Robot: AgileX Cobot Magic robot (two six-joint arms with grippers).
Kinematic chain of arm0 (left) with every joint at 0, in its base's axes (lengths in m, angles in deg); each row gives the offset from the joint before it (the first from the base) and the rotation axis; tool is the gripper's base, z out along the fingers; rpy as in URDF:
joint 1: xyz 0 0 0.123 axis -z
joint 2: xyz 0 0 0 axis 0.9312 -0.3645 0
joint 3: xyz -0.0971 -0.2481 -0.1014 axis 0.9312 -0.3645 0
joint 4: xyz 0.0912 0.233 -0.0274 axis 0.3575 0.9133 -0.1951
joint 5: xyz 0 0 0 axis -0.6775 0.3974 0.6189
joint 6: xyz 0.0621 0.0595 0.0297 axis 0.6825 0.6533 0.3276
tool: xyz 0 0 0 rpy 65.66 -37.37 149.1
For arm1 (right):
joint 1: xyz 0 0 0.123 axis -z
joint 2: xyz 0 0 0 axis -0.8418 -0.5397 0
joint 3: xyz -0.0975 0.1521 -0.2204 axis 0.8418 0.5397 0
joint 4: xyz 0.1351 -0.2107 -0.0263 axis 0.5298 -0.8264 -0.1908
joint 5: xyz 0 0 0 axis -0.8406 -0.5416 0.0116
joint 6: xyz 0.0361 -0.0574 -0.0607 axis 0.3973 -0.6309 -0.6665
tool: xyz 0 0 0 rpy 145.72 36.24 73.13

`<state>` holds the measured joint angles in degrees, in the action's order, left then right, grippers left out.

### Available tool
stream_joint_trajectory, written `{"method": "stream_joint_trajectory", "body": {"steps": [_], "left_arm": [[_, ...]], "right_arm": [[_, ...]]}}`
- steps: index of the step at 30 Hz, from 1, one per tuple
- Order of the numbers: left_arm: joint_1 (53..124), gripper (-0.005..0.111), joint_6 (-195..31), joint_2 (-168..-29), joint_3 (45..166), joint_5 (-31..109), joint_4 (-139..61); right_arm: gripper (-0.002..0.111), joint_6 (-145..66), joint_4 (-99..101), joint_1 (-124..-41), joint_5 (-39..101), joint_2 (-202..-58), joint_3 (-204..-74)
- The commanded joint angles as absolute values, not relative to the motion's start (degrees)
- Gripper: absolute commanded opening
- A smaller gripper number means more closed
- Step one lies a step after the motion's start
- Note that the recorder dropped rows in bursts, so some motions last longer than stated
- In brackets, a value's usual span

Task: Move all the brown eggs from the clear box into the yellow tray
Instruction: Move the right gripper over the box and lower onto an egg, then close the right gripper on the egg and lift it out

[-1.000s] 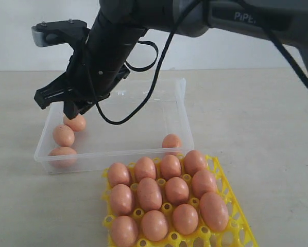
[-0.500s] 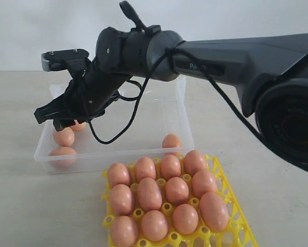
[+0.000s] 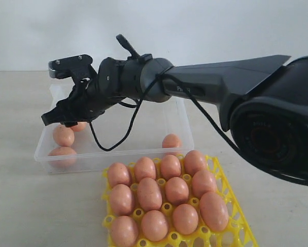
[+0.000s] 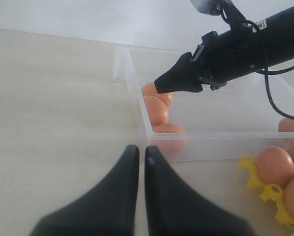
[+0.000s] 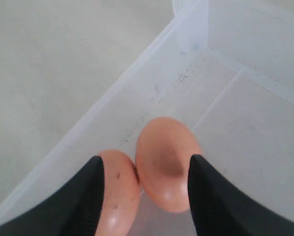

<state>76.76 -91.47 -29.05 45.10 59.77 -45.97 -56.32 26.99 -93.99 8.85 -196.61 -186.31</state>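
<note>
While filling the yellow tray (image 3: 236, 218) at 6 o'clock: left fingers (image 4: 171, 206) closed, empty; beyond, four brown eggs (image 3: 64, 135) in the clear box (image 3: 118, 154), three at 9 o'clock, right fingers (image 5: 208, 196) spread astride one. Next, likely: lower, close gently, lift.

The exterior camera faces the clear box (image 3: 113, 153) front-on; both wrist cameras share it.

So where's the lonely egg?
In the exterior view, the lonely egg sits in the clear box, near right corner, just behind the yellow tray.

Matte black arm (image 3: 216, 85), looped black cable (image 3: 107, 149), white lettering (image 3: 183, 91).
</note>
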Motion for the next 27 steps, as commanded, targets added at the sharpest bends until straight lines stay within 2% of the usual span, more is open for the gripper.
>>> {"method": "stream_joint_trajectory", "body": {"steps": [1, 5, 12, 22, 27], "left_arm": [[76.9, 0.004, -91.2, -29.3, 44.9, 59.3, -45.7], [76.9, 0.004, -91.2, -29.3, 44.9, 59.3, -45.7], [76.9, 0.004, -91.2, -29.3, 44.9, 59.3, -45.7], [76.9, 0.004, -91.2, -29.3, 44.9, 59.3, -45.7], [76.9, 0.004, -91.2, -29.3, 44.9, 59.3, -45.7]], "right_arm": [[0.046, -57.3, 26.1, -94.0, 16.9, -197.2, -186.6], [0.046, -57.3, 26.1, -94.0, 21.5, -198.5, -186.6], [0.046, -57.4, 26.0, -94.0, 18.5, -201.2, -186.6], [0.045, -58.9, 25.8, -94.0, 22.4, -203.1, -186.6], [0.004, -58.9, 25.9, -94.0, 22.4, -203.0, -186.6]]}}
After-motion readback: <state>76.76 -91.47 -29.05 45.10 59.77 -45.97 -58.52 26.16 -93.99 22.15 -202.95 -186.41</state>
